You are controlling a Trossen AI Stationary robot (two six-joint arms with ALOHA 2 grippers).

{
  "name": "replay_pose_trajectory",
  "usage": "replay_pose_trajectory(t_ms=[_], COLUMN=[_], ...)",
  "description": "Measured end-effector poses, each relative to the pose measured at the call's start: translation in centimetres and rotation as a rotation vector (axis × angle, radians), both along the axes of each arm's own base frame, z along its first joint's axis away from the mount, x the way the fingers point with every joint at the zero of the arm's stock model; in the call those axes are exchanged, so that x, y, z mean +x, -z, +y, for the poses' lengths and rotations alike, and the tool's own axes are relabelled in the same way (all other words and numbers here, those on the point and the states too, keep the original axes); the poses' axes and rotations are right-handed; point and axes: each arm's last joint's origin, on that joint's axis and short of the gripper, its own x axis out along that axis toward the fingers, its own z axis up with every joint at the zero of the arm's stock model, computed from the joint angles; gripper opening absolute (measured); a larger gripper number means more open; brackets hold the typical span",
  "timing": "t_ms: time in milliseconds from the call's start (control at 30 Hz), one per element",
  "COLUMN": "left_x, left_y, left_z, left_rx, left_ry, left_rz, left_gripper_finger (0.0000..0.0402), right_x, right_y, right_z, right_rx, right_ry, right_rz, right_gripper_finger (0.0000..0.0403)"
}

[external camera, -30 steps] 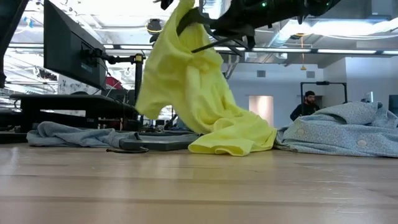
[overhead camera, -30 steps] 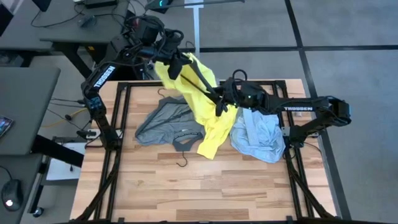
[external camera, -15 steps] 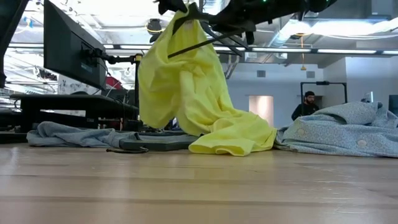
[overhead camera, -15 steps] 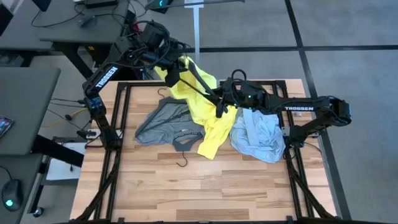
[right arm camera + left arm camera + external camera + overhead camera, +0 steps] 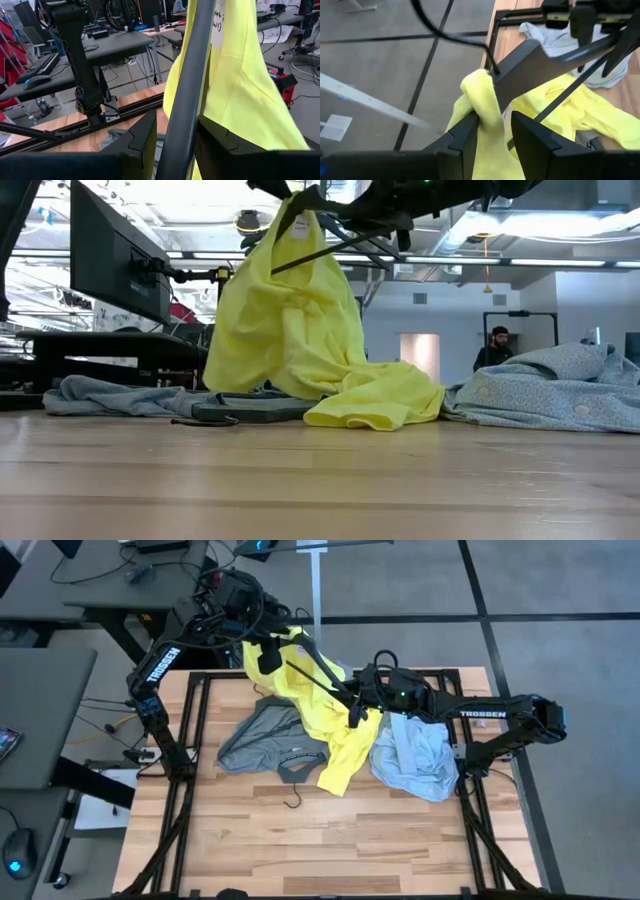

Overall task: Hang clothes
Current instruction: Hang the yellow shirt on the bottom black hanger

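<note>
My right gripper (image 5: 172, 137) is clamped on the thin black plastic hanger (image 5: 318, 675), holding it above the wooden table (image 5: 300, 840). My left gripper (image 5: 492, 131) has its fingers parted around the collar of the neon-yellow fabric T-shirt (image 5: 335, 730), which drapes from the hanger down onto the table.

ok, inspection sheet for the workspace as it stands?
Surface: wooden table, front bare.
Job's things: yellow T-shirt draped on black hanger; grey T-shirt lying flat and light-blue shirt lying crumpled.
Clutter: spare hanger on the table.
Grippers: left gripper part open around the yellow collar; right gripper shut on the hanger.
Cables: loose leads on the floor left of the table.
Surroundings: desks, monitor, person far behind.
</note>
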Motion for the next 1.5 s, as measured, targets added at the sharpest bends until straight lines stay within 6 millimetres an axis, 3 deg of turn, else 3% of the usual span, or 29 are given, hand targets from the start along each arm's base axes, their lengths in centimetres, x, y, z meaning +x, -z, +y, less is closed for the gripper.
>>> replay_pose_trajectory(t_ms=[533, 933, 1100, 1333, 1500], left_x=[-0.3, -0.6, -1.7, -4.2, -6.0], left_y=[0.1, 0.2, 0.5, 0.6, 1.1], left_z=[0.5, 0.7, 1.6, 4.4, 5.4], left_rx=[0.076, 0.045, 0.032, 0.020, 0.073], left_ry=[-0.083, -0.201, -0.295, -0.418, -0.354], left_rz=[0.059, 0.051, 0.102, 0.116, 0.279], left_gripper_finger=[0.0105, 0.0105, 0.0105, 0.0105, 0.0105], right_x=[0.0, -0.1, -0.2, -0.1, -0.1], right_y=[-0.1, -0.1, -0.2, -0.2, -0.2], right_z=[0.1, -1.2, -1.1, -1.0, -1.0], right_rx=[-0.011, -0.042, -0.041, -0.039, -0.039], right_ry=[-0.012, 0.005, 0.002, -0.018, -0.020], right_rz=[-0.005, -0.013, -0.014, -0.015, -0.015], right_gripper_finger=[0.0097, 0.0097, 0.0097, 0.0097, 0.0097])
